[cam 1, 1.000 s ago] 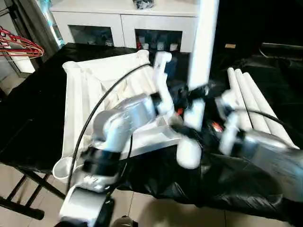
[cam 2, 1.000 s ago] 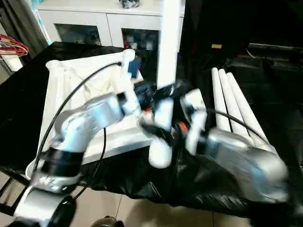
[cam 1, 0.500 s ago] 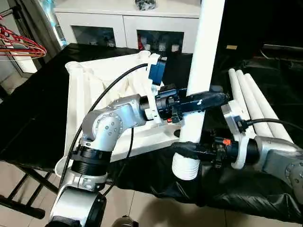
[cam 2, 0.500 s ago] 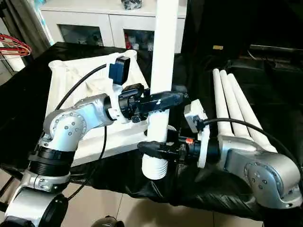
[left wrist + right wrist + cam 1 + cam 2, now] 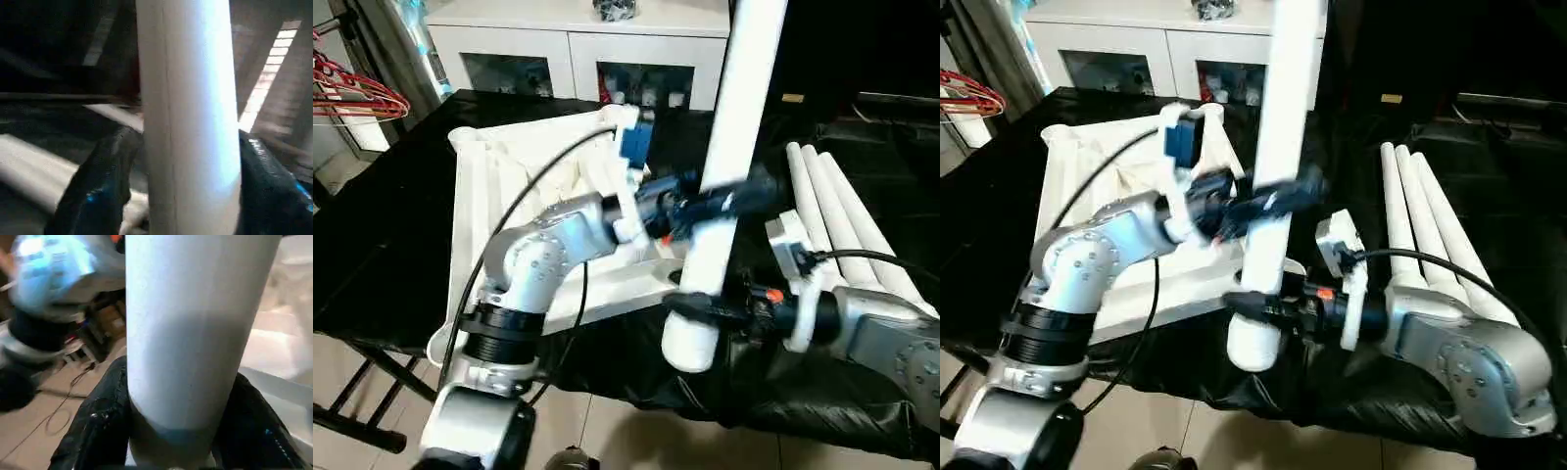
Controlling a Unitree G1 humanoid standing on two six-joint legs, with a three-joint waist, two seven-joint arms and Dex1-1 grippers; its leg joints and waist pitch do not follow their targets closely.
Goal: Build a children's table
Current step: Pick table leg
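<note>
We hold one long white cylindrical plastic leg (image 5: 736,108) upright, tilted slightly, just beside the near right corner of the white ribbed rectangular plastic tabletop (image 5: 499,181), which serves as our landmark. The tabletop lies underside up on the black-draped counter (image 5: 372,235), and the leg's thicker lower end hangs just off that corner, over the counter's front edge.

Our left claw (image 5: 724,201) reaches across from the tabletop's side and meets the leg partway up. In the left wrist view its two black fingers (image 5: 95,181) stand on either side of the leg, but we cannot tell whether they press on it or stand a little off it.

Our right claw (image 5: 697,305) comes in from the side away from the tabletop and grips the leg lower down, near the thick end. In the right wrist view its black fingers (image 5: 100,426) lie against both sides of the leg, closed on it.

Three more long white cylindrical legs (image 5: 837,220) lie side by side on the counter, well apart from the tabletop, beyond our right forearm. Behind the tabletop stands a white cabinet with glass doors (image 5: 568,44). Red wire hangers (image 5: 352,93) hang beside the counter at the far left, apart from the tabletop.
</note>
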